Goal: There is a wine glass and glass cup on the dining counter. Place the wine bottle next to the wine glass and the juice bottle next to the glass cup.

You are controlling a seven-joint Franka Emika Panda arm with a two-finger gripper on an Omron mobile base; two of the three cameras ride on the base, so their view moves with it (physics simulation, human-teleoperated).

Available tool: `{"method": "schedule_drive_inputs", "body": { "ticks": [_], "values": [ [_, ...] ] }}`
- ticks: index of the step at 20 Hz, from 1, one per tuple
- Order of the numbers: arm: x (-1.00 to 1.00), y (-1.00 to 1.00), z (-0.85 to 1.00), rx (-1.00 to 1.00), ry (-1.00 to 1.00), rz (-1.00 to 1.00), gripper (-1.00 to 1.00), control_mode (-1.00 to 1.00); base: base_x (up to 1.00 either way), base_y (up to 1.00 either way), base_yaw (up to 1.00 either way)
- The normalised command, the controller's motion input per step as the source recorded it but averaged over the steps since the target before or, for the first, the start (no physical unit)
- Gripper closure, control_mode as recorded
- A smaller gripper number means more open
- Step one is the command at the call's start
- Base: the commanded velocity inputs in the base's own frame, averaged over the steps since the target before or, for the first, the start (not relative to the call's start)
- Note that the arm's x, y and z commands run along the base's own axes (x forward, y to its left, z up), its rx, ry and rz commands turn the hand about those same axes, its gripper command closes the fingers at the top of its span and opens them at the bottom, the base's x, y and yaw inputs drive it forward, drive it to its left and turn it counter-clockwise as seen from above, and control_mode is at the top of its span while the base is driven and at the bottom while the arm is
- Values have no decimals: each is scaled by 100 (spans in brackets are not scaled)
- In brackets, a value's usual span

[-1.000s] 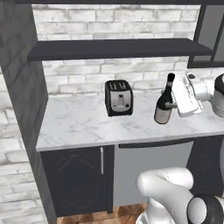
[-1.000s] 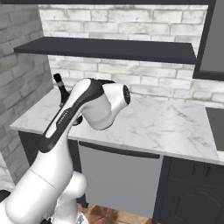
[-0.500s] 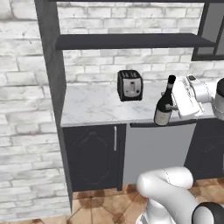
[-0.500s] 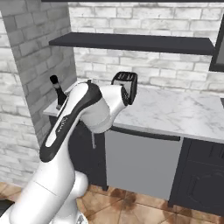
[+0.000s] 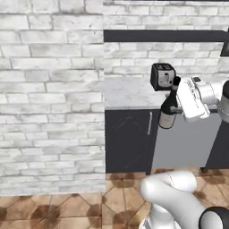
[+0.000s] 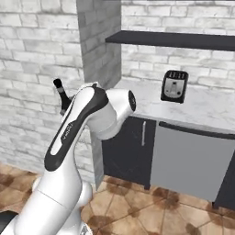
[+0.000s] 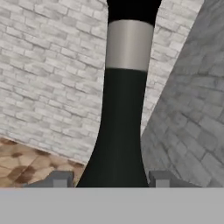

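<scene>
My gripper (image 5: 180,108) is shut on the wine bottle (image 5: 168,112), a slim dark bottle with a long neck and a pale label, and holds it upright in the air in front of the kitchen cabinets. Its neck and cap (image 6: 59,92) stick up behind my arm in the right base view. In the hand view the wine bottle (image 7: 124,113) stands between the two fingertips (image 7: 59,179), with brick wall behind it. The wine glass, the glass cup, the juice bottle and the dining counter are out of view.
A black toaster (image 5: 163,76) stands on the marble counter (image 5: 127,94) against the brick wall, under a dark shelf (image 6: 174,40). A brick pillar (image 5: 51,89) juts out at the left. Dark cabinets and a grey appliance front (image 6: 190,158) stand over the tiled floor (image 6: 137,206).
The whole picture has shifted: the base has backed away and turned from the wall counter, which now looks farther off. The wine bottle stays in the shut gripper.
</scene>
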Motion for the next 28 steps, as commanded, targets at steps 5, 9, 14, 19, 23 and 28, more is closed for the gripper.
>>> {"method": "schedule_drive_inputs", "body": {
  "ticks": [5, 9, 14, 19, 23, 28],
  "values": [
    [0, 0, 0, 0, 0, 0, 100, 100, -55, 100, 33],
    [0, 0, 0, 0, 0, 0, 100, 100, -4, 90, 54],
    [0, 0, 0, 0, 0, 0, 100, 100, 32, 47, 66],
    [0, 0, 0, 0, 0, 0, 100, 100, 44, 42, 63],
    [0, 0, 0, 0, 0, 0, 100, 100, 47, 39, 61],
    [0, 0, 0, 0, 0, 0, 100, 100, 65, 35, 61]
  ]
}}
